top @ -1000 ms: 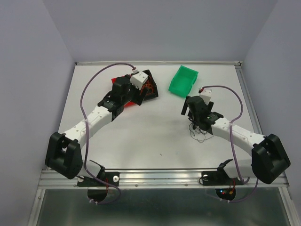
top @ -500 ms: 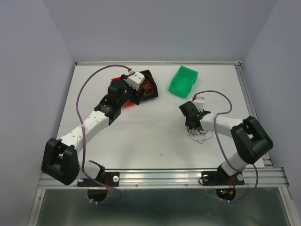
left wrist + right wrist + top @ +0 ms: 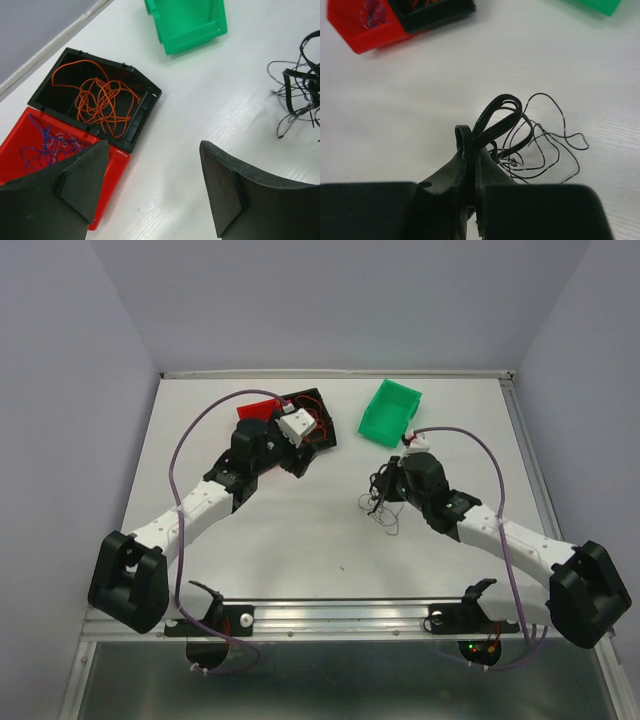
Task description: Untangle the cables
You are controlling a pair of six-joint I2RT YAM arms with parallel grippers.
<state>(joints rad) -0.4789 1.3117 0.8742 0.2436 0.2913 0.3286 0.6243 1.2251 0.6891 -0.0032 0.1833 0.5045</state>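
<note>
My right hand is pinching a looped bunch of hair-thin black cables, its fingers pressed together on them. Their loose curls are trailing onto the white desk toward 6 o'clock. My left hand is hovering spread. Its camera is showing what the top view is blurring: orange cables lying in the black bin, and blue cables in the red bin at its 7 o'clock.

orange cables: blk bin | blue cables: red bin | blk cables: R hand
</note>
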